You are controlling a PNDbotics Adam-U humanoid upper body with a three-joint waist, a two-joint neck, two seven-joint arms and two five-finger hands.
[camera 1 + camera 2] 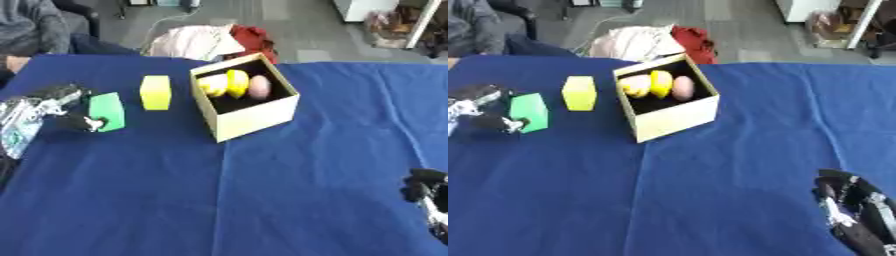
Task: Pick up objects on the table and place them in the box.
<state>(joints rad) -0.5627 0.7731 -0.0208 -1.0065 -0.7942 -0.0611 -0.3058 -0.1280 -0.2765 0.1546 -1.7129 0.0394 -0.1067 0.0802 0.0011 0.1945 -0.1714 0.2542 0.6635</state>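
Observation:
A green block [108,111] stands on the blue table at the left. My left hand [61,107] is around it, fingers and thumb curled on its left side. Just right of it stands a yellow block [156,92], free of the hand. The open cream box [252,116] sits mid-table, tilted askew, and holds two yellow objects [225,83] and a pinkish egg-shaped one [259,86]. My right hand [852,210] hovers near the lower right corner, away from everything, fingers relaxed.
The blue cloth [262,190] covers the whole table. Beyond the far edge lie white and red cloths [210,40] on the floor. A person sits at the far left edge, a hand at the table's edge.

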